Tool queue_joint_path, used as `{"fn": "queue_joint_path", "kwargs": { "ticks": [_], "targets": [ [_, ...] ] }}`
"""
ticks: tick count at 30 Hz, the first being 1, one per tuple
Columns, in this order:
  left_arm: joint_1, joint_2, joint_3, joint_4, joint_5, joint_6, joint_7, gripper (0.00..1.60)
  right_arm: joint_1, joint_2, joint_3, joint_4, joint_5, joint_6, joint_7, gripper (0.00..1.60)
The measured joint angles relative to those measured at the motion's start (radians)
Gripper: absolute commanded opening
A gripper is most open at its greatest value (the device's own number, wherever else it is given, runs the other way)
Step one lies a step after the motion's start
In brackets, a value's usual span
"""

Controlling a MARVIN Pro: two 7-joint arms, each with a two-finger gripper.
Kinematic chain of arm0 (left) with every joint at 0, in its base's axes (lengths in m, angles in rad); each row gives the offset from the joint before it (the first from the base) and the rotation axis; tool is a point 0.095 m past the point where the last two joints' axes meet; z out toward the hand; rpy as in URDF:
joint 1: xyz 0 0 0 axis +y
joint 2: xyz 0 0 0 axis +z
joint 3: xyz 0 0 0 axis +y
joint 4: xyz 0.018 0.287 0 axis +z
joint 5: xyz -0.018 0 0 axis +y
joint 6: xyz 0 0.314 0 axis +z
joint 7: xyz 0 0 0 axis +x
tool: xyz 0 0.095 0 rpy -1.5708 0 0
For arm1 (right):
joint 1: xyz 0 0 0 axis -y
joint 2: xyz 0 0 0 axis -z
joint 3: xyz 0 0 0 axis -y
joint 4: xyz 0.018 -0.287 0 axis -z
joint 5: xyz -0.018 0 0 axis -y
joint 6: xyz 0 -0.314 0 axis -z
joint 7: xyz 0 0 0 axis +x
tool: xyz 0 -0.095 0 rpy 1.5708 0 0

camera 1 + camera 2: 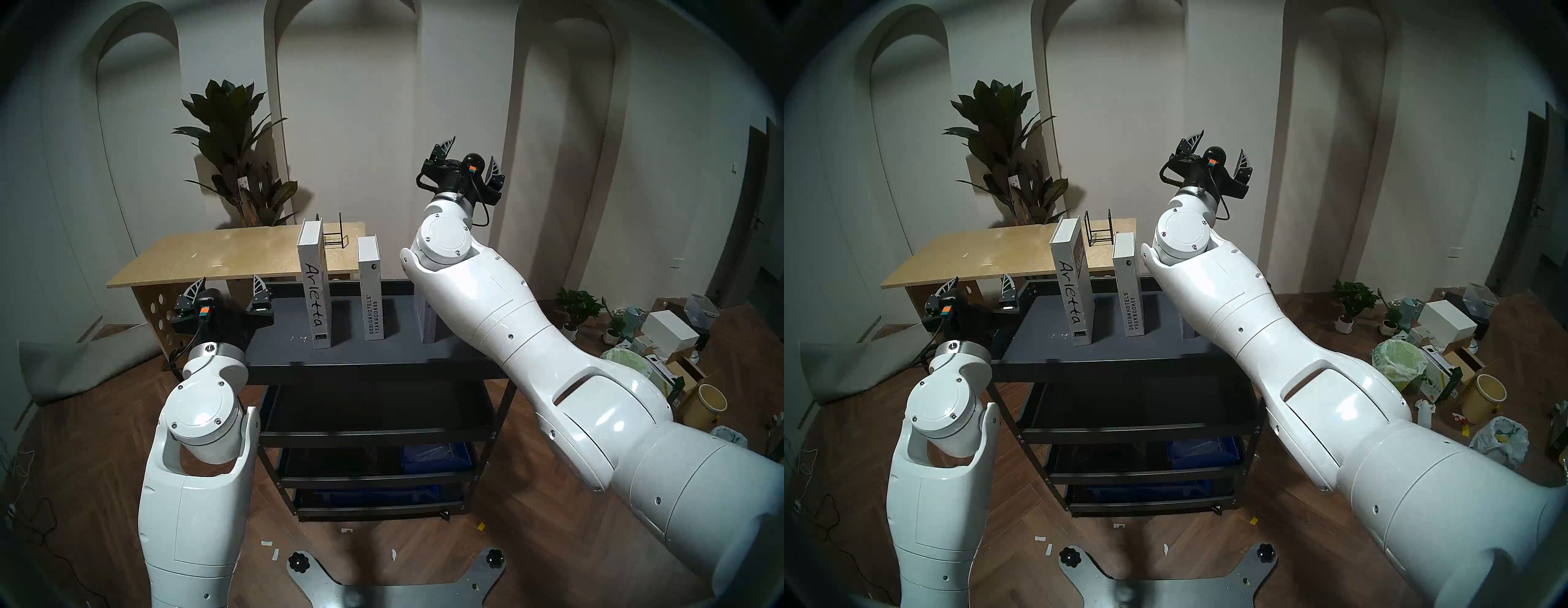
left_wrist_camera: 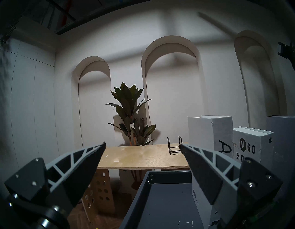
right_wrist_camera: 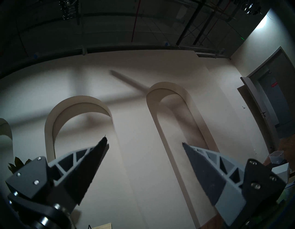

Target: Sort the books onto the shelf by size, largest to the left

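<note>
While the left gripper hangs just off the shelf's left end, its jaws stand wide apart with nothing between them, pointing along the tray toward the plywood table behind. On the shelf, three white books stand upright and apart from one another. "Arletta", the tallest, is nearest that gripper, to its right; in the left wrist view its cover shows just past the right finger. "Designhotels Yearbook09" stands to the right of "Arletta", at about the shelf's middle. A third book stands near the shelf's right end (mostly hidden behind the right forearm in the head views, so its spine text cannot be read); the left wrist view shows it as a greyish cover beyond the other two. Above and beyond the shelf's right end, the right gripper is raised well clear of every book, released and empty, aimed up at the arched wall. Farther back, a small black wire rack sits on the plywood table, behind "Arletta".
</note>
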Motion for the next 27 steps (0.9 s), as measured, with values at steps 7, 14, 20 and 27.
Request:
{"fn": "queue_joint_path", "kwargs": {
  "ticks": [7,14,20,27],
  "targets": [
    [-0.002,-0.001,0.013,0.003,0.008,0.001,0.013,1.60,-0.042,0.059,0.012,-0.077,0.005,0.036,0.020,1.60],
    [-0.004,-0.003,0.030,0.007,0.016,0.001,0.026,1.60,-0.094,0.109,0.019,-0.159,0.033,0.072,0.044,1.60],
    [-0.008,-0.004,0.049,0.012,0.024,0.002,0.037,1.60,-0.149,0.159,0.019,-0.239,0.060,0.103,0.067,1.60],
    [-0.013,-0.006,0.072,0.013,0.035,0.002,0.049,1.60,-0.205,0.215,0.026,-0.335,0.097,0.138,0.097,1.60]
  ]
}}
